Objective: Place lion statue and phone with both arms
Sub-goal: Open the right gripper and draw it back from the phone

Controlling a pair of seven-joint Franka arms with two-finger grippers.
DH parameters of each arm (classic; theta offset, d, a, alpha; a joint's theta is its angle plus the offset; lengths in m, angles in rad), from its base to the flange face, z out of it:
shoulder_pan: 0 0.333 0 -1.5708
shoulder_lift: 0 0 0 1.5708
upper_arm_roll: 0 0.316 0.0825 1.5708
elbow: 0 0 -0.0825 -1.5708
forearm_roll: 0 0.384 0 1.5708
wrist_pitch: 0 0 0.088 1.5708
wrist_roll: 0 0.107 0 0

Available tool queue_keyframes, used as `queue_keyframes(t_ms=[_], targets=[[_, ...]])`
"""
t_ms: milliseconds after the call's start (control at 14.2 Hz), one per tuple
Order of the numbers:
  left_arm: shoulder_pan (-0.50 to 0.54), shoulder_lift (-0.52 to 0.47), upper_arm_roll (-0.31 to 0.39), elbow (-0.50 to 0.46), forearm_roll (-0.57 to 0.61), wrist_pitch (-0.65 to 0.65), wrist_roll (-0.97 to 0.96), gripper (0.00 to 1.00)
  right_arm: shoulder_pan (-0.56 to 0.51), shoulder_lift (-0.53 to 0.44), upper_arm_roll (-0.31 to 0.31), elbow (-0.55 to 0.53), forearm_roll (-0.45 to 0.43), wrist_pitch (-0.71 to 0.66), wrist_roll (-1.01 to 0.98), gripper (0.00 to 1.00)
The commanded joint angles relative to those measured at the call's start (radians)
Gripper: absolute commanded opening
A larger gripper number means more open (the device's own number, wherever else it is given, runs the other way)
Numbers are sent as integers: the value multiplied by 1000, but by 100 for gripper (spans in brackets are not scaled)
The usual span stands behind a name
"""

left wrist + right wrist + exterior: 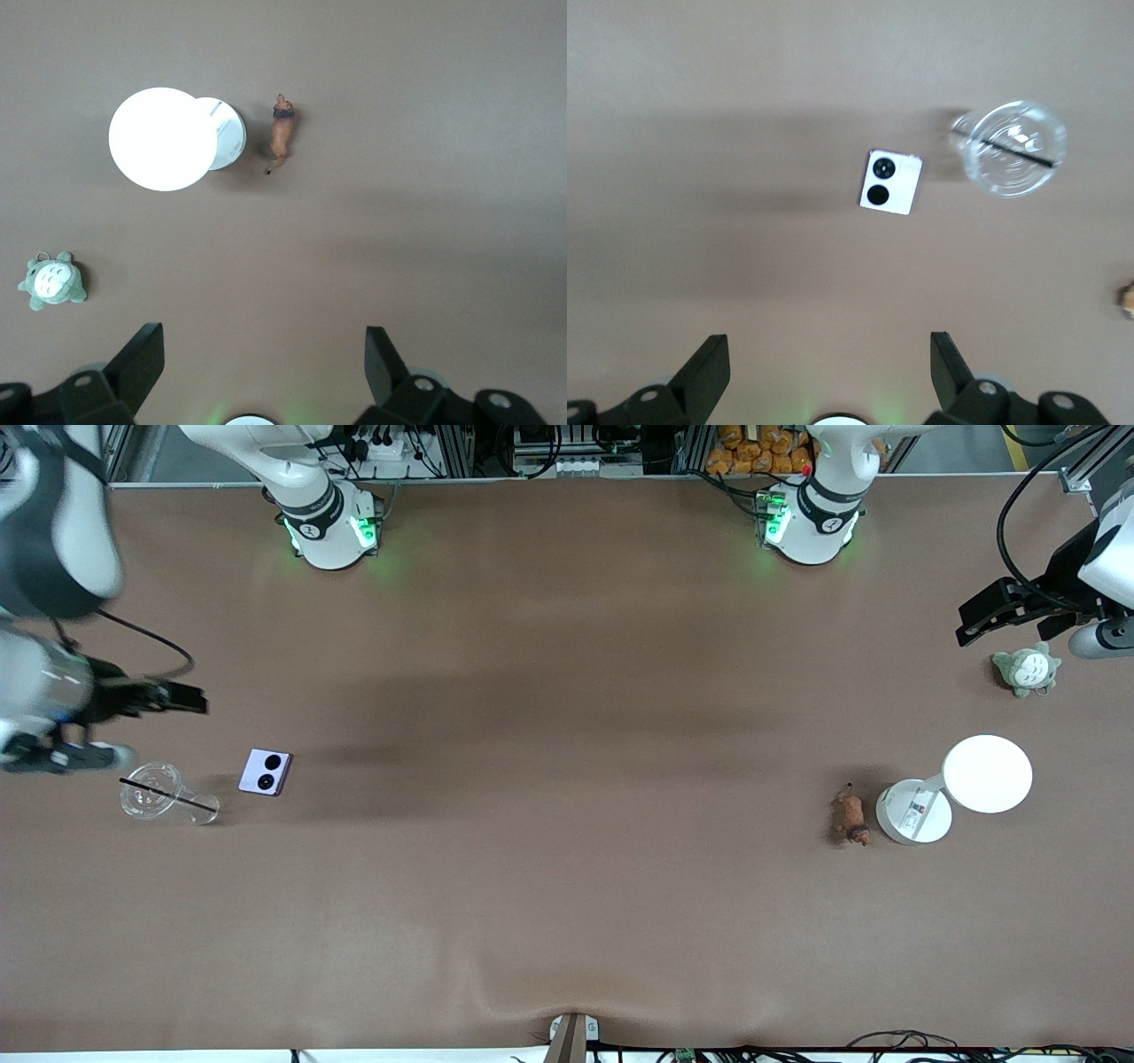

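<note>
Standing upright, clear cup with black straw inside; both pincers apart, empty.

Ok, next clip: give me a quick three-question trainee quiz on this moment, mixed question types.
1. True or false: the left gripper is shut on the lion statue.
2. Which thing lies beside the phone, toward the right arm's end of the table?
A. a clear glass cup with a dark straw
B. a grey-green plush toy
C. a white lamp
3. Fill in: the lion statue lies on the table right beside the base of the white ____.

Key
1. False: both the left gripper and the right gripper are open, holding nothing.
2. A, the clear glass cup.
3. lamp
</note>
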Motion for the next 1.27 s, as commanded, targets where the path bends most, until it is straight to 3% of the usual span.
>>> queue_keyframes(t_ms=[0,282,1197], targets=[[5,-25,-4,-15,-1,1,14,100,-22,-41,5,98,2,-35,-5,100],[5,-27,-7,-14,-1,-2,16,100,-62,-191,45,-6,-33,-52,24,100],[4,-25,-13,38,-1,-32,28,100,-62,-204,45,-21,-21,-87,51,100]])
